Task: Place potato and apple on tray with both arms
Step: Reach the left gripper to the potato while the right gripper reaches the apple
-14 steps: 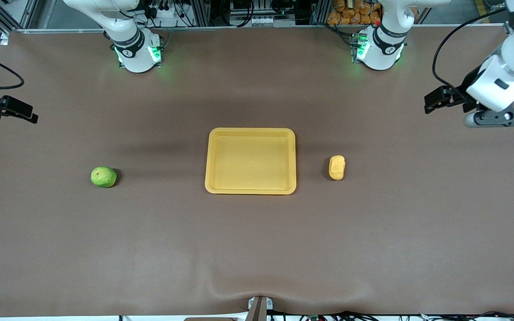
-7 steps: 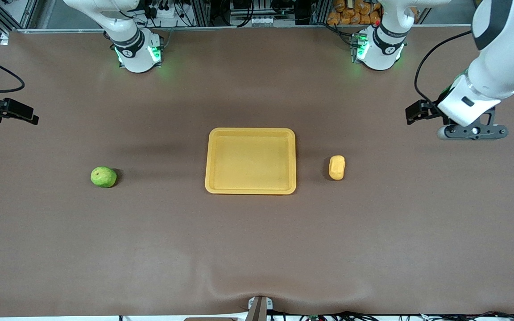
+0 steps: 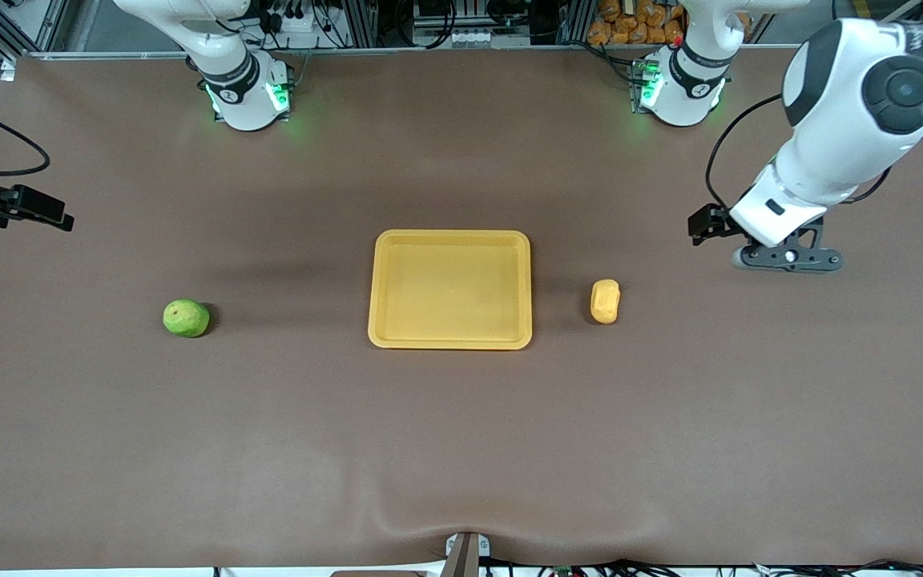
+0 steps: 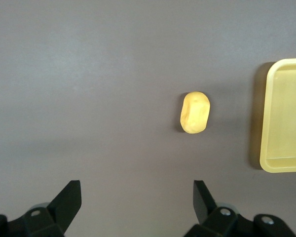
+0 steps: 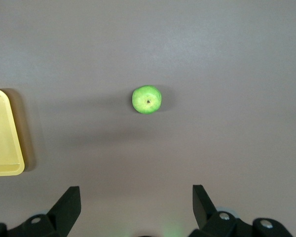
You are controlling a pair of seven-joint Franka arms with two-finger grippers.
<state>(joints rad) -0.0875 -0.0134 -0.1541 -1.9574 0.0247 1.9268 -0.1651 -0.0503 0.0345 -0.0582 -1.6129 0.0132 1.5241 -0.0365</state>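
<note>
The yellow tray (image 3: pixel 449 239) lies mid-table. The yellow-orange potato (image 3: pixel 605 301) lies beside it toward the left arm's end. The green apple (image 3: pixel 186 318) lies on the table toward the right arm's end. My left gripper (image 3: pixel 786 258) hangs above the table at its arm's end, apart from the potato. In the left wrist view it (image 4: pixel 135 195) is open and empty, with the potato (image 4: pixel 195 113) and the tray's rim (image 4: pixel 267 116) ahead. My right gripper (image 5: pixel 136 197) is open and empty above the table, with the apple (image 5: pixel 147 99) ahead; it is mostly out of the front view.
The right arm's black wrist camera mount (image 3: pixel 25 207) shows at the edge of the front view. The brown table mat (image 3: pixel 461 449) has a slight ripple at the edge nearest the front camera. The arm bases (image 3: pixel 245 96) stand along the edge farthest from that camera.
My left arm has swung in toward the potato and the tray, its gripper still open. My right arm has shifted only slightly. The apple, potato and tray have not moved.
</note>
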